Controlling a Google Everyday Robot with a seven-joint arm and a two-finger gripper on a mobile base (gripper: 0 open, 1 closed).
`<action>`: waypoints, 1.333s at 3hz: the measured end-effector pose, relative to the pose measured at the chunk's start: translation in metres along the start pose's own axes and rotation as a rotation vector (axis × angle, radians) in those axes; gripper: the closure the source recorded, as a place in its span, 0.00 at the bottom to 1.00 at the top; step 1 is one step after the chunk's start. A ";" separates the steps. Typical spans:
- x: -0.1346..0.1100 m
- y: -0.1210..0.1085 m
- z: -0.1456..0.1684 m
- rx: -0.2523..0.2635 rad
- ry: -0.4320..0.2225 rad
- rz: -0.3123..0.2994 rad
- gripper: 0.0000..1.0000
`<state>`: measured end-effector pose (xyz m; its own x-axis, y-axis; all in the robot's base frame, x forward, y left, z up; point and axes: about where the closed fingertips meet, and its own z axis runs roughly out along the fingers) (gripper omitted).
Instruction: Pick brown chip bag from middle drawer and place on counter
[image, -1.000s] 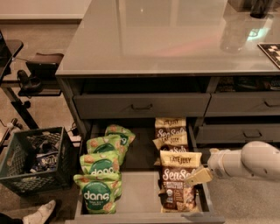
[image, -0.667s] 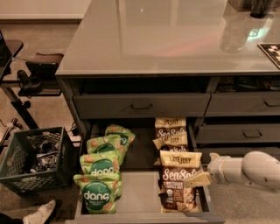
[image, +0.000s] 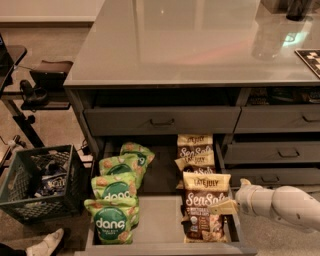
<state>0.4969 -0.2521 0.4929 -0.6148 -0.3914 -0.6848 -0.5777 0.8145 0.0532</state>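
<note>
The middle drawer (image: 160, 227) is pulled open below the counter (image: 200, 40). A row of brown chip bags stands along its right side. The front one (image: 204, 206) shows "LATE JULY" and "Sea Salt", and others (image: 196, 152) stand behind it. My gripper (image: 224, 207) comes in from the right on a white arm (image: 280, 204). It is at the right edge of the front brown bag, about mid-height. I cannot tell whether it is touching the bag, but it is not gripping it.
Green "dang" bags (image: 116, 205) fill the drawer's left row. A narrower drawer (image: 162, 120) above is shut, and shut drawer fronts (image: 280, 152) stack on the right. A dark crate (image: 40, 182) stands on the floor at the left, with a white shoe (image: 45, 243) in front of it.
The arm and gripper have dropped slightly beside the front brown bag. The bags have not visibly moved.
</note>
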 end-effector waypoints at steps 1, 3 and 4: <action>0.013 -0.004 0.016 0.019 -0.001 0.046 0.00; 0.029 -0.003 0.051 -0.047 0.015 0.123 0.00; 0.015 0.005 0.064 -0.135 0.014 0.123 0.19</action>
<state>0.5192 -0.2262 0.4366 -0.6920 -0.2990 -0.6570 -0.5639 0.7922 0.2334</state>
